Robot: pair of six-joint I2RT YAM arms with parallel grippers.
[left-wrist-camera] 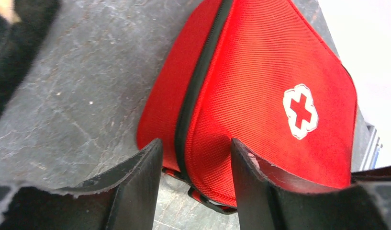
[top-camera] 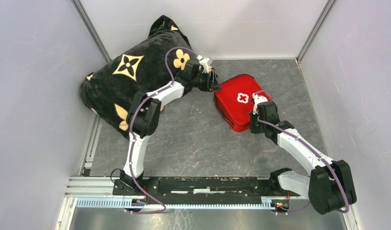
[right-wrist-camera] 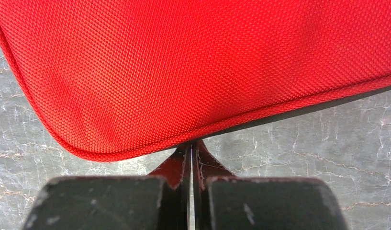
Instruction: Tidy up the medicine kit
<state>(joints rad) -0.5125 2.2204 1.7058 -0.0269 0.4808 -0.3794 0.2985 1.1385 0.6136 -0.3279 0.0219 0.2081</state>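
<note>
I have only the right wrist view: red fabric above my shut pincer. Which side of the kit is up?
Observer: The medicine kit lies closed, with its white cross facing up.
Operator: And where is the other arm?
Observer: The left pincer is open, over the kit's far left corner.

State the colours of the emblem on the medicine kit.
The emblem is white with a red cross inside; clearest in left wrist view.
</note>
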